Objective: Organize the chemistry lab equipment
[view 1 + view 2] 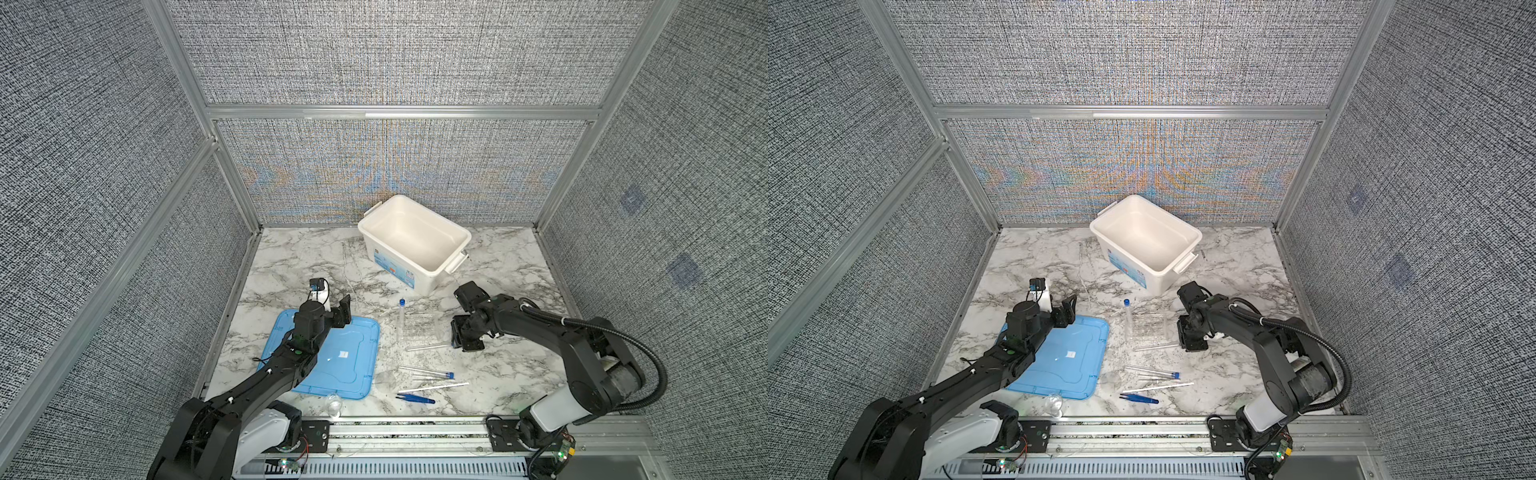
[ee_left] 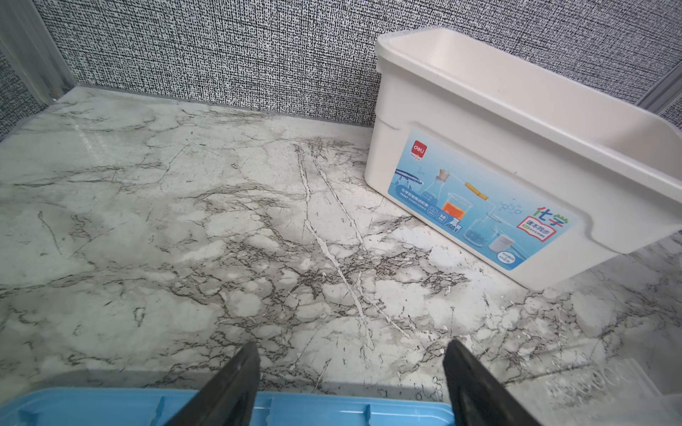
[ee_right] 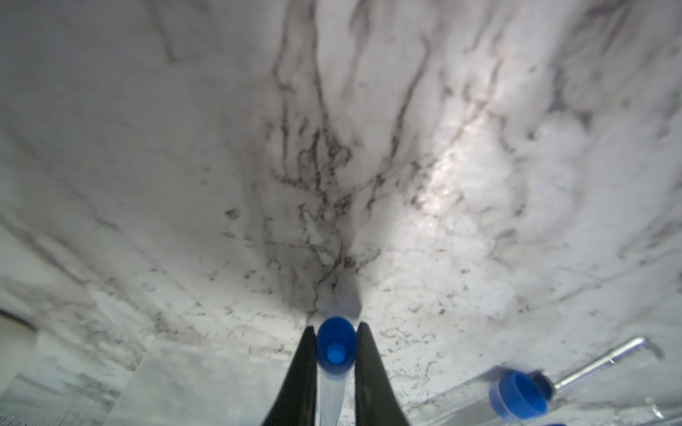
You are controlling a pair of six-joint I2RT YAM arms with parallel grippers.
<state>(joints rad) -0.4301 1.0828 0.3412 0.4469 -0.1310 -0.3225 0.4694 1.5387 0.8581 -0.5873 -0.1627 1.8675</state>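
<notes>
My right gripper (image 3: 336,332) is shut on the capped end of a clear blue-capped tube (image 3: 335,348). In both top views that tube (image 1: 428,345) runs left from the right gripper (image 1: 456,338), low along the near side of the clear rack (image 1: 420,326). One capped tube (image 1: 401,316) stands upright in the rack's left end. Nearer the front lie another capped tube (image 1: 428,371), a thin white stick (image 1: 436,387) and blue tweezers (image 1: 416,399). A small glass dish (image 1: 334,405) sits at the front edge. My left gripper (image 2: 350,354) is open and empty over the lid's far edge.
The large white tub (image 1: 415,243) stands empty at the back, slightly right of centre. The flat light-blue lid (image 1: 336,357) lies under the left arm. Textured walls close in the marble table on three sides, and a metal rail runs along the front.
</notes>
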